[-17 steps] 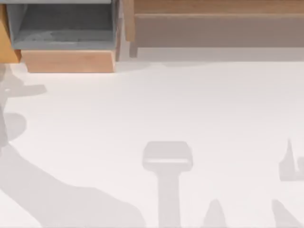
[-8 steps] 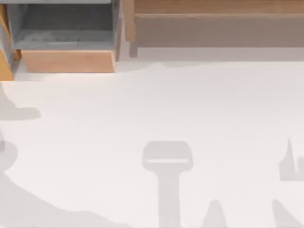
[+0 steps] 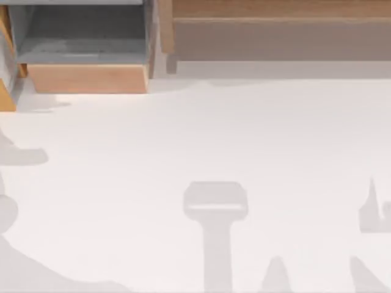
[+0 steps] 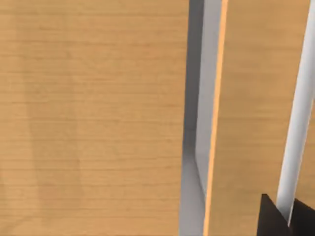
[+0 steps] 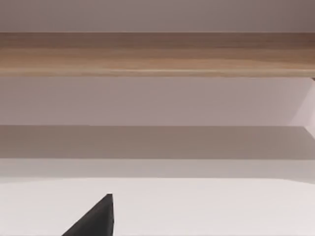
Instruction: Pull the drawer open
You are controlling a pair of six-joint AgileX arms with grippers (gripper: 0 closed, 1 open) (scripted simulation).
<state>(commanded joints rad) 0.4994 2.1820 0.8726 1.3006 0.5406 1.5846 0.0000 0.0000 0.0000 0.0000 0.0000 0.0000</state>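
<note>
The tabletop (image 3: 201, 140) is open across its middle and near side; it carries shadows, and no object stands there. Obstacles line the far edge. The drawer (image 3: 85, 78) projects at the left edge, beside a fixed grey compartment whose tan front board faces the open area. The wide wooden unit (image 3: 275, 36) blocks the far edge to the right. A narrow gap separates the compartment from this unit. In the left wrist view, wood panels stand close ahead.
</note>
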